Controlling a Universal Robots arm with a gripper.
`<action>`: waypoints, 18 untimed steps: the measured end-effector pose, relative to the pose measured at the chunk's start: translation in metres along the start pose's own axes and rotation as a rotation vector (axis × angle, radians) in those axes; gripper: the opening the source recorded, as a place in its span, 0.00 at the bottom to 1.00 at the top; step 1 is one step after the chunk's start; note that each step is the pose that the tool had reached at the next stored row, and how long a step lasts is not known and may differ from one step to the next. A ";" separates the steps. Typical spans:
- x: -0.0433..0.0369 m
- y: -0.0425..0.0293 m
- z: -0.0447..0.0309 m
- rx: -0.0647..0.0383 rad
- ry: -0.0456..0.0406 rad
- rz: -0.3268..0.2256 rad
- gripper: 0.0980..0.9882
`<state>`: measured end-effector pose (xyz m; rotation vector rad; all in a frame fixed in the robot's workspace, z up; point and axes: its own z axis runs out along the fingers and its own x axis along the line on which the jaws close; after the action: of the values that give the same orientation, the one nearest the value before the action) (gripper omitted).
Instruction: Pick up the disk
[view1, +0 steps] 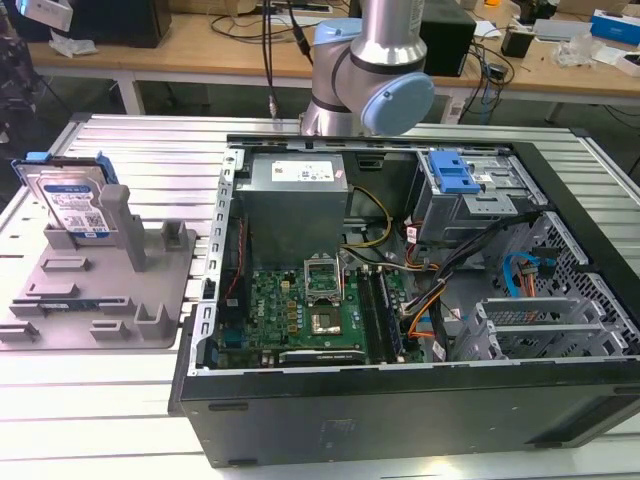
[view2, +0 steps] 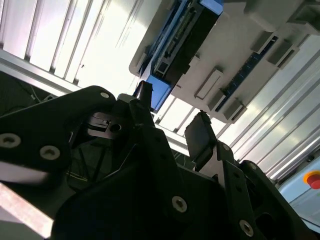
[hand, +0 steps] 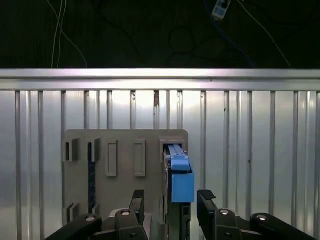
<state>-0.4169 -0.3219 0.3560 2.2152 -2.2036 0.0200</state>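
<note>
The disk (view1: 72, 200) stands on edge in a slot of the grey holder tray (view1: 100, 300), at the exterior view's left. It is silver-grey with a white-and-blue label and blue side rails. In the first wrist view I look down on its blue rail (hand: 181, 180) and the tray (hand: 125, 150). My gripper (hand: 172, 202) is open, some way above, with one dark finger on each side of the disk's line. In the second wrist view the open gripper (view2: 172, 117) is apart from the disk's dark edge (view2: 185, 35). Nothing is held.
An open computer case (view1: 400, 300) with motherboard, cables and a blue-latched drive cage (view1: 455, 180) stands on the ribbed aluminium table (view1: 130, 150), to the right of the tray in the exterior view. The arm's joints (view1: 370, 70) rise behind the case. A cluttered bench stands beyond.
</note>
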 end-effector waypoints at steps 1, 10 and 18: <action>-0.0007 0.0000 0.0003 0.000 0.0000 0.000 0.50; -0.0106 -0.0001 0.0032 0.001 -0.0001 0.000 0.50; -0.0116 -0.0001 0.0125 0.001 0.0004 0.000 0.50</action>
<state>-0.4169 -0.3106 0.3433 2.2156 -2.2037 0.0214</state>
